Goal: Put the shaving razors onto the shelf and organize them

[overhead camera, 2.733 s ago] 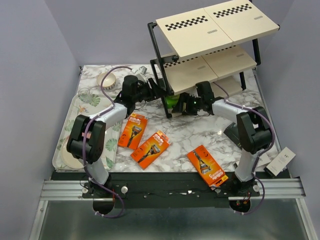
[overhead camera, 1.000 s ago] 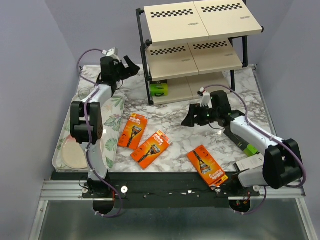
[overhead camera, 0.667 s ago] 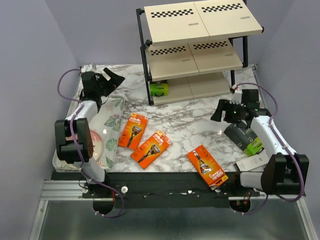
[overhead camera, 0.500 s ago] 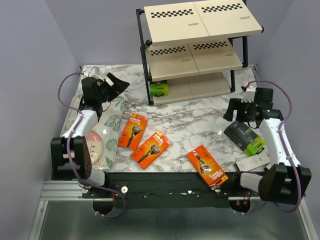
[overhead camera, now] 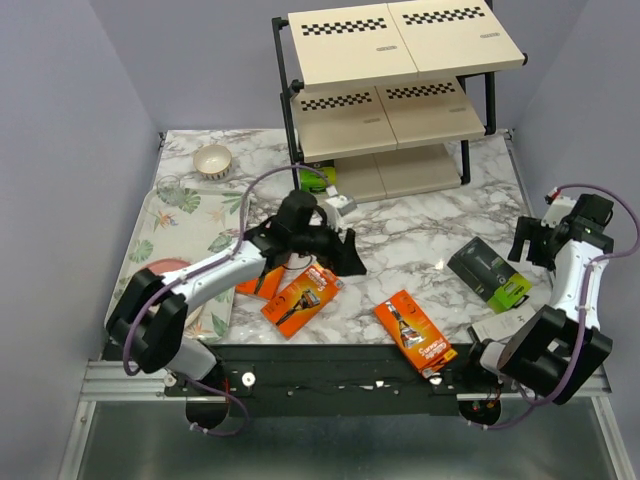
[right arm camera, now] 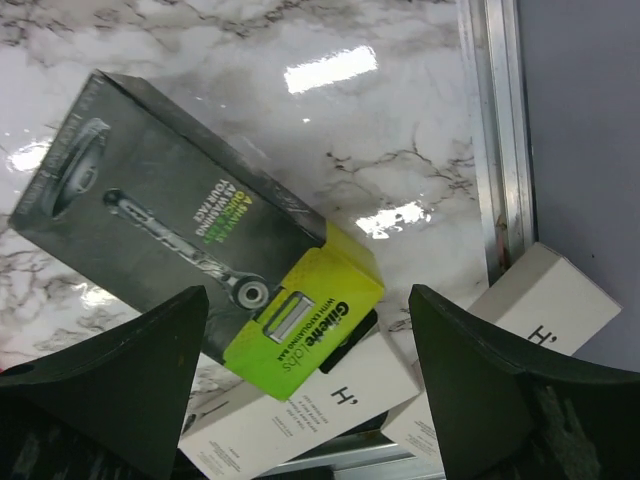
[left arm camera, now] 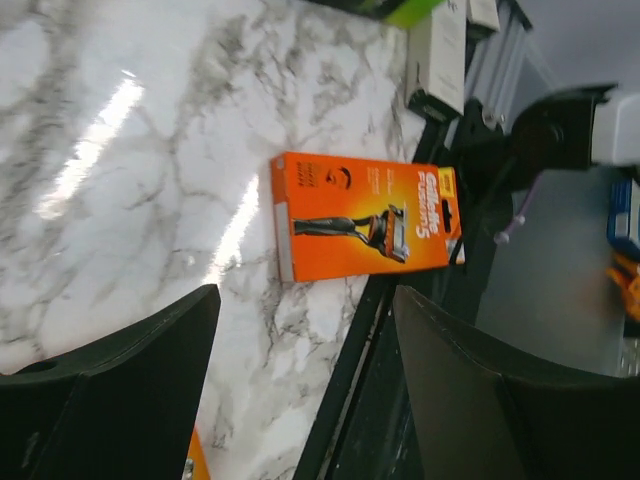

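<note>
Reaching out over the marble table [overhead camera: 400, 225] in the top external view with the left gripper [overhead camera: 305, 255], fingers spread and clamping nothing, hanging above two orange packs [overhead camera: 300, 298] lying side by side near the front edge. Showing a third orange pack [overhead camera: 414, 335] lying alone further right, one end at the table's front edge. Holding the right gripper [overhead camera: 535, 240] at the far right of the table, near a black pack [overhead camera: 490, 272] with a lime-green end but apart from it, with a slim white box [overhead camera: 505, 325] lying just in front of that pack. Standing the shelf [overhead camera: 290, 110] at the back, bearing a lime-green pack [overhead camera: 318, 178] on its bottom board at the left end. Resting a floral tray [overhead camera: 190, 215] with a pink plate [overhead camera: 165, 268] along the left side, and a small bowl [overhead camera: 212, 160] behind it. Looking down from the left wrist past the left gripper [left arm camera: 305, 300], its dark fingers standing wide apart with only marble between them, the third orange pack [left arm camera: 365, 215] lying flat beyond. Looking down from the right wrist past the right gripper [right arm camera: 310, 295], fingers likewise parted and gripping nothing, hovering over the black pack [right arm camera: 190, 220], its lime end just beside the slim white box [right arm camera: 300, 415], with a second white box [right arm camera: 545, 290] lying alongside at the table's edge.
</note>
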Robot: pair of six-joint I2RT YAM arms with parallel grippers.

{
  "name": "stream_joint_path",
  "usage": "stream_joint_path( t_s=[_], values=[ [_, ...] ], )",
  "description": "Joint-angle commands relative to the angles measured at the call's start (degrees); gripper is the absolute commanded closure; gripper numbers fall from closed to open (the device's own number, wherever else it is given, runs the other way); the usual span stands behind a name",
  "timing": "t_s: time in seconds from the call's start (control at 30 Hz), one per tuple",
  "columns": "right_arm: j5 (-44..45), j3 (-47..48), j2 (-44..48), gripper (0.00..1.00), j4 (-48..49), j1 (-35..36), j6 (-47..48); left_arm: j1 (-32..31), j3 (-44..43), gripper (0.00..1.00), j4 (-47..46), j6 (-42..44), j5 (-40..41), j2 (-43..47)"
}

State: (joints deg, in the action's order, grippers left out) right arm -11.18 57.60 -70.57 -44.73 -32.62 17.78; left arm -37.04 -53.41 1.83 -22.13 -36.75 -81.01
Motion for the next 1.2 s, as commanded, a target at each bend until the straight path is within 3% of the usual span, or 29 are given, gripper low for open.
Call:
stream_joint_path(
  t_s=[0.0, 0.1, 0.27, 0.5, 0.73, 0.8, 0.9, 0.97, 1.07, 1.17],
  values=[
    [-1.7, -1.5, -3.0, 0.11, 0.5, -4.9, 6.0, -8.1, -3.4, 0.23, 0.1, 4.3, -4.5, -8.3],
    [-2.4, -0.7, -6.2, 0.11, 0.6, -5.8, 6.0, -11.2, -5.9, 0.30, -3.0, 2.0, -5.7, -15.6],
    [-3.8, -2.1, -9.8, 0.11, 1.5, -6.1, 4.3, -13.7, -7.8, 0.32, -6.7, -2.8, -3.5, -24.3],
    [-6.1, -4.3, -14.7, 0.12, 0.7, -6.1, 2.4, -13.9, -10.6, 0.32, -3.1, -3.1, 1.7, -29.5],
    [-11.0, -1.6, -18.5, 0.11, -4.1, -5.8, 1.5, -14.0, -12.8, 0.32, 3.9, -1.7, 10.0, -27.3],
    [-11.1, -1.5, -18.6, 0.11, -4.9, -4.7, 1.4, -14.0, -12.9, 0.32, 5.9, -0.6, 15.7, -24.1],
    [-13.2, -1.3, -19.0, 0.11, -6.1, -2.7, 0.5, -13.9, -11.5, 0.33, 3.5, 0.8, 17.2, -18.4],
    [-14.9, -0.7, -20.0, 0.11, -6.9, -1.2, -1.1, -14.3, -8.0, 0.37, -2.9, -0.1, 12.1, -15.2],
    [-16.1, -0.4, -20.4, 0.11, -7.2, 3.6, -2.0, -15.8, -6.9, 0.48, -4.3, -1.0, 8.0, -16.4],
    [-19.4, -0.3, -20.8, 0.11, -7.1, 7.8, -4.5, -16.8, -5.1, 0.65, -9.8, -3.6, 3.7, -18.9]
  ],
)
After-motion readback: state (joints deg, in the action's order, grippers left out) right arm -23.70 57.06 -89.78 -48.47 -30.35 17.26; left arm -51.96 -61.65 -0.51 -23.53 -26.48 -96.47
